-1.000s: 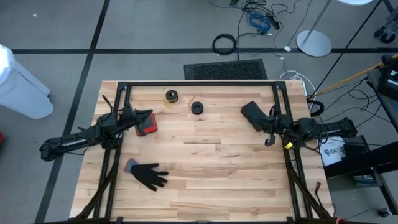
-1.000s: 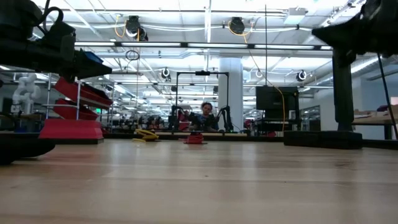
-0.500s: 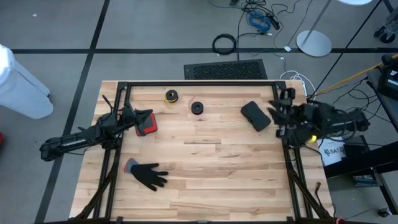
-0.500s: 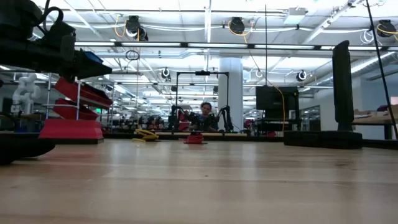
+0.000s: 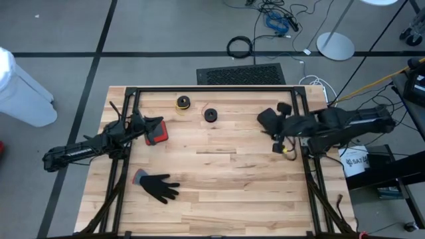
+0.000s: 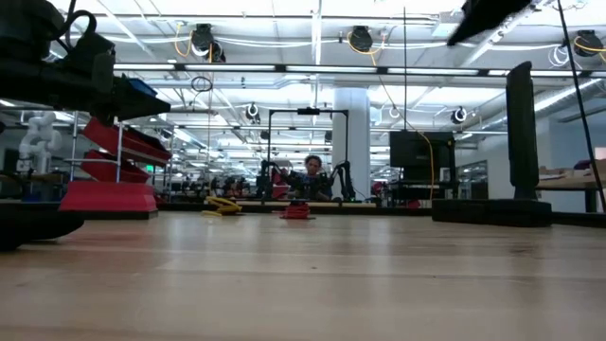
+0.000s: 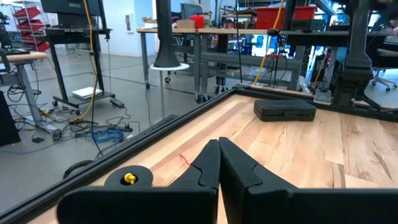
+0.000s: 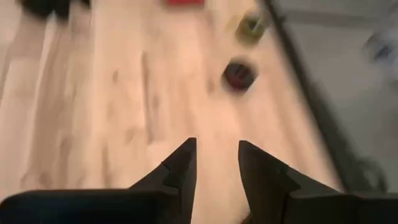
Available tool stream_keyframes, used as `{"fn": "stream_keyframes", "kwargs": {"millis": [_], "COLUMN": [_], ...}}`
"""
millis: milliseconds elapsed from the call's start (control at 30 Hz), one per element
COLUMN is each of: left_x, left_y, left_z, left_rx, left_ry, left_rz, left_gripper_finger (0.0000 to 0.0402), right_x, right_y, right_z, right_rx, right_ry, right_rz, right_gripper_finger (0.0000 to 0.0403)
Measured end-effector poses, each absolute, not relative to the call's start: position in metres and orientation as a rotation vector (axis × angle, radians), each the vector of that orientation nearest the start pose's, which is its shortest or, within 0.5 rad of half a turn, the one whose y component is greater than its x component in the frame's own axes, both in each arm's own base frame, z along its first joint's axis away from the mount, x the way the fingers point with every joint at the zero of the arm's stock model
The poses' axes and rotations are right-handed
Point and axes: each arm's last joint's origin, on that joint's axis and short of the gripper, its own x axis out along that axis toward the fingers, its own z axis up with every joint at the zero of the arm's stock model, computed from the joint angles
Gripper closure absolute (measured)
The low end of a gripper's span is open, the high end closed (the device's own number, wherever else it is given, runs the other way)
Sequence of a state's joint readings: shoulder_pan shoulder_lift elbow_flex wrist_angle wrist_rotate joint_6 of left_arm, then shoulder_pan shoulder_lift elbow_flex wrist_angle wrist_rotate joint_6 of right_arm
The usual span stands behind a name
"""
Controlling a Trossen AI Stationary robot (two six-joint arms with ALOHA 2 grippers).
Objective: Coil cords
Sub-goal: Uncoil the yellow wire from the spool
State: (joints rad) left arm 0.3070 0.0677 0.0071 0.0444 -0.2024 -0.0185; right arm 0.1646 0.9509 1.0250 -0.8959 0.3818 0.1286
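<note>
So the two cords are both sitting near the far edge of the wooden surface (image 5: 219, 172). The yellow-orange cord (image 5: 182, 102) is a tight little bundle just beside the black frame rail, and the red cord (image 5: 210, 115) is near it, a bit further in toward the middle. Neither one is being touched by anything.

The left gripper (image 5: 142, 124) is over on the left side of the surface, right next to a red and black thing (image 5: 157, 132), fingers pressed completely together with nothing between them. In the left wrist view those fingers (image 7: 219, 167) meet in a point, the yellow-orange cord shows just past them, and a black case (image 7: 284, 109) lies further off across the boards.

The right gripper (image 5: 282, 126) is out on the right side, hovering by that same black case (image 5: 267, 121). Its fingers are parted with a clear gap in the right wrist view (image 8: 214, 165), and there's nothing in them, just bare wood underneath. That camera is blurry, but you can make out the red cord as a dark round blob and the yellow-orange one past it.

A black glove (image 5: 158, 185) lies flat toward the near left part of the surface, well apart from both cords. In the low view a person sits way off in the background behind the surface.
</note>
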Motion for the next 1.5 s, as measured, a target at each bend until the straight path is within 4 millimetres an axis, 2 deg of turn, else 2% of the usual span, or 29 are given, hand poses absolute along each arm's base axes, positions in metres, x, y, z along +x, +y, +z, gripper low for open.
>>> {"fn": "stream_keyframes", "kwargs": {"millis": [133,267,400,567,700,800,1000,1100,1167,1233,1500], "left_x": [0.094,0.094,0.094,0.094,0.094,0.094,0.094,0.094,0.094,0.094,0.094], "left_y": [0.036,0.036,0.036,0.036,0.036,0.036,0.036,0.036,0.036,0.036,0.036], "left_z": [0.165,0.165,0.165,0.165,0.165,0.165,0.165,0.165,0.165,0.165,0.165], "left_rx": [-0.019,-0.019,-0.019,-0.019,-0.019,-0.019,-0.019,-0.019,-0.019,-0.019,-0.019], "left_ry": [0.012,0.012,0.012,0.012,0.012,0.012,0.012,0.012,0.012,0.012,0.012], "left_rz": [0.509,0.510,0.510,0.509,0.509,0.509,0.509,0.509,0.509,0.509,0.509], "left_gripper_finger": [0.0396,0.0396,0.0396,0.0396,0.0396,0.0396,0.0396,0.0396,0.0396,0.0396,0.0396], "right_x": [0.178,0.191,0.209,0.232,0.247,0.248,0.227,0.217,0.217,0.222,0.257], "right_y": [0.021,0.023,0.023,0.017,0.011,0.007,0.004,0.004,0.004,0.004,0.002], "right_z": [0.297,0.265,0.235,0.226,0.246,0.267,0.311,0.323,0.333,0.346,0.401], "right_rx": [-0.007,0.062,0.082,-0.020,-0.115,-0.184,-0.167,-0.112,-0.139,-0.211,-0.371], "right_ry": [0.842,0.783,0.624,0.353,0.073,-0.162,-0.632,-0.774,-0.766,-0.684,-0.037], "right_rz": [-0.230,-0.243,-0.231,-0.212,-0.231,-0.271,-0.345,-0.344,-0.354,-0.378,-0.429], "right_gripper_finger": [0.0308,0.0309,0.0309,0.0309,0.0309,0.0309,0.0309,0.0309,0.0309,0.0309,0.0309]}}
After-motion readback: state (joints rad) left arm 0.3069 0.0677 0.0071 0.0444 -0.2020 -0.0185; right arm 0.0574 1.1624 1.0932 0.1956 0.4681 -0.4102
